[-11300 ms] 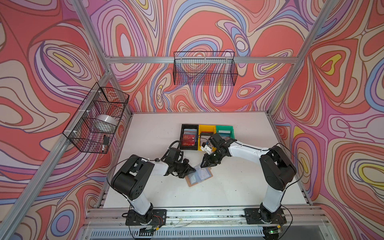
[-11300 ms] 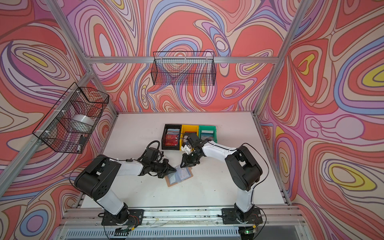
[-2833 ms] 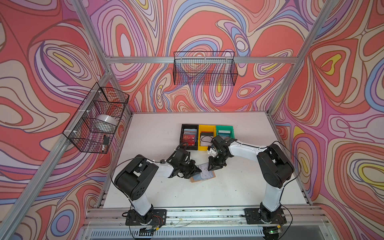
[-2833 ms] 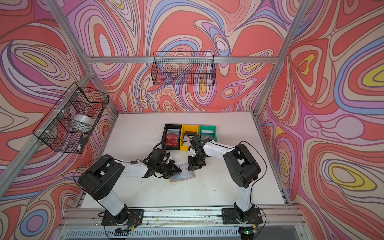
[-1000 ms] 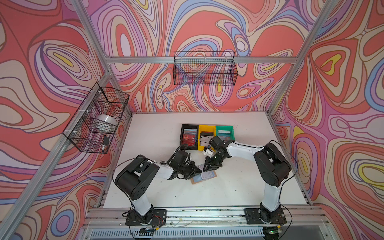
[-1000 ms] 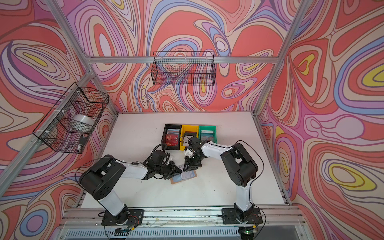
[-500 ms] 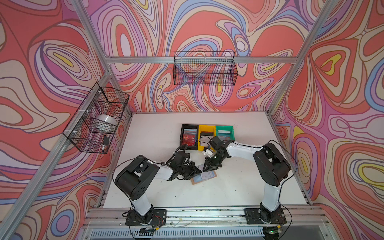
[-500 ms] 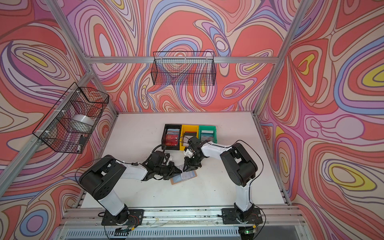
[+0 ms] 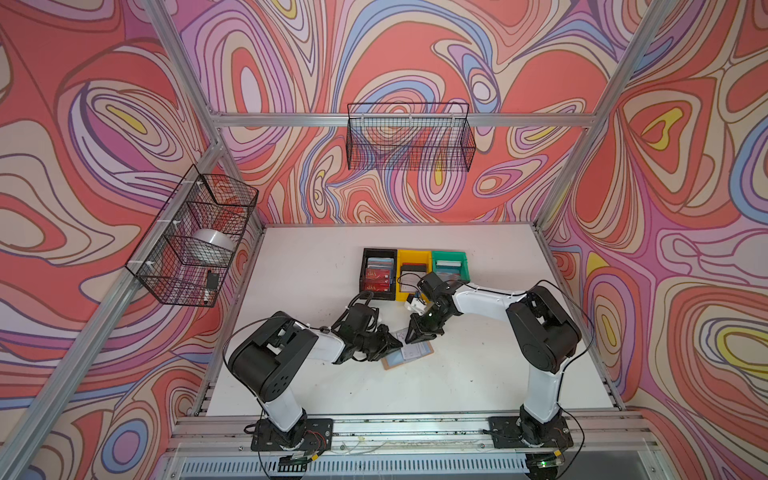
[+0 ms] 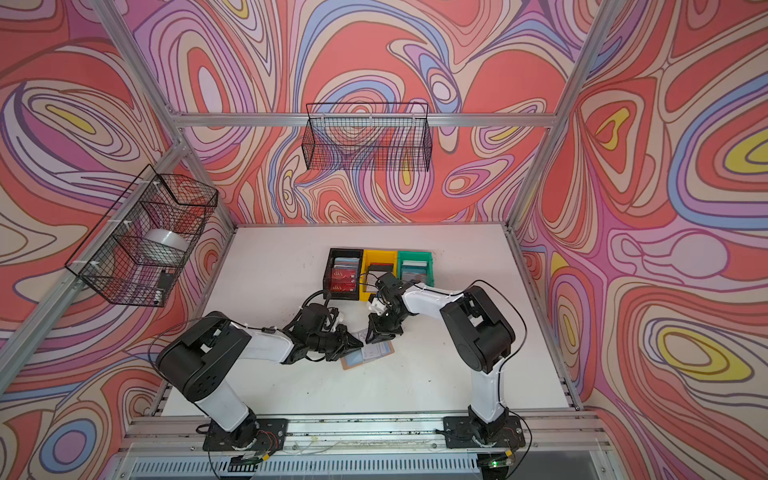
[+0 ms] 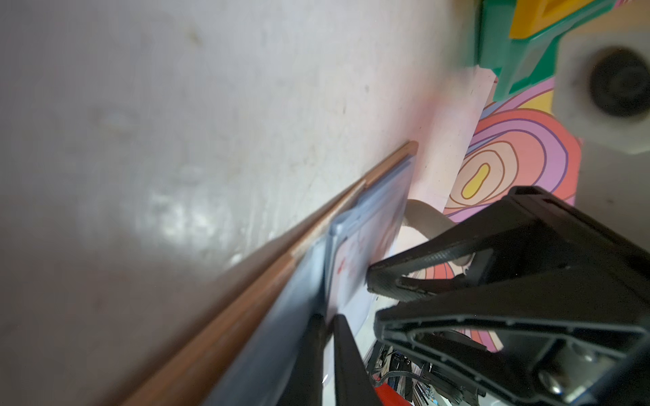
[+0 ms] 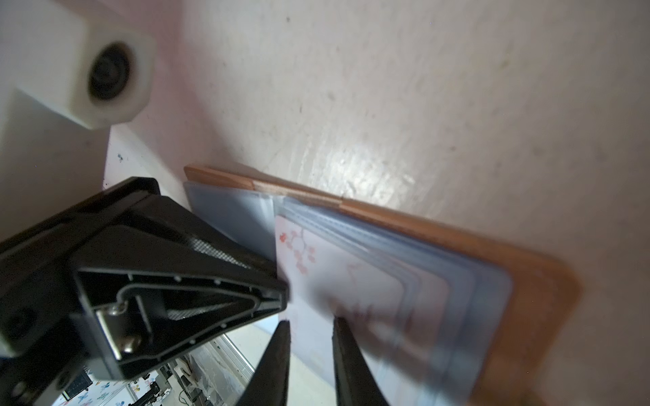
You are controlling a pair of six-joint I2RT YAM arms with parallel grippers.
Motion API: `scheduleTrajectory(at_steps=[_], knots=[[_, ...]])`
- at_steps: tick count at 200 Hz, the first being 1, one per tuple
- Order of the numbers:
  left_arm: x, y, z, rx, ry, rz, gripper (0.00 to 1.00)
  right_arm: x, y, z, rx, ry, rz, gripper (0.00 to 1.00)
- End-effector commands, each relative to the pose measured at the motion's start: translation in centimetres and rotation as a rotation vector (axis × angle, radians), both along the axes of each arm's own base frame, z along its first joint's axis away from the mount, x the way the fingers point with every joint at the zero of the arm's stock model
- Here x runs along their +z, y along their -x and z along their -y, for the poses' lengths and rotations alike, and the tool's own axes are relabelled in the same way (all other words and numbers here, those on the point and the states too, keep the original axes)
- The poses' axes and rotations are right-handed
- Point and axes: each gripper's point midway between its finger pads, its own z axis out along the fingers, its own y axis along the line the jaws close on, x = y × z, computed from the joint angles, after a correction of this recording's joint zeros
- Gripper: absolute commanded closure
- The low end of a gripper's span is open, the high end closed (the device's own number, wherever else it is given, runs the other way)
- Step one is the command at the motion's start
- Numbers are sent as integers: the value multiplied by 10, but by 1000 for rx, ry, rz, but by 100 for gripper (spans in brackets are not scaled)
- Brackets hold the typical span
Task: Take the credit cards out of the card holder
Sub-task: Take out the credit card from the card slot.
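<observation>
- The tan leather-like booklet card holder (image 9: 409,357) lay open and flat on the white desk (image 9: 316,266). It sat between my two arms, nearer my bases than the black, yellow and green plastic bins (image 9: 401,274).
- A white credit card with small red marks (image 12: 337,277) lay on top of the holder's clear bluish plastic sleeve pages (image 12: 467,291).
- My left jaws were almost pressed together, pinching the edge of a sleeve page.
- My right jaws stood a little spread, with the tips down at the white card's edge. I could not tell whether they gripped it.
</observation>
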Motion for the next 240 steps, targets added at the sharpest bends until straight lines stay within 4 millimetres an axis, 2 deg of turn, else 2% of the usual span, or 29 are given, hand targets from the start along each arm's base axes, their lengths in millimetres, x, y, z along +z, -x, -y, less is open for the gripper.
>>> scheduleTrajectory(at_steps=[1,115,125,150,181,205,229,232,240], knots=[[-29,23,-21,27,-113,-113,88,-18,3,9,-8,66,-18,75],[-32,15,-13,23,-95,-112,87,-17,4,9,-7,63,-19,75],[-32,15,-13,27,-94,-112,88,-16,3,9,-7,63,-19,75],[-33,15,-14,29,-94,-113,100,-16,3,9,-4,62,-19,75],[-32,15,-12,26,-89,-111,100,-15,2,8,-5,63,-13,75],[-27,15,-12,17,-94,-105,100,-5,-1,7,-3,54,10,75],[-21,21,-17,-6,-120,-100,100,14,-9,9,-5,53,52,75],[-12,11,-11,-7,-107,-72,100,16,-10,9,-5,52,56,74],[-7,10,-11,-14,-114,-62,100,22,-12,8,-5,44,67,74]])
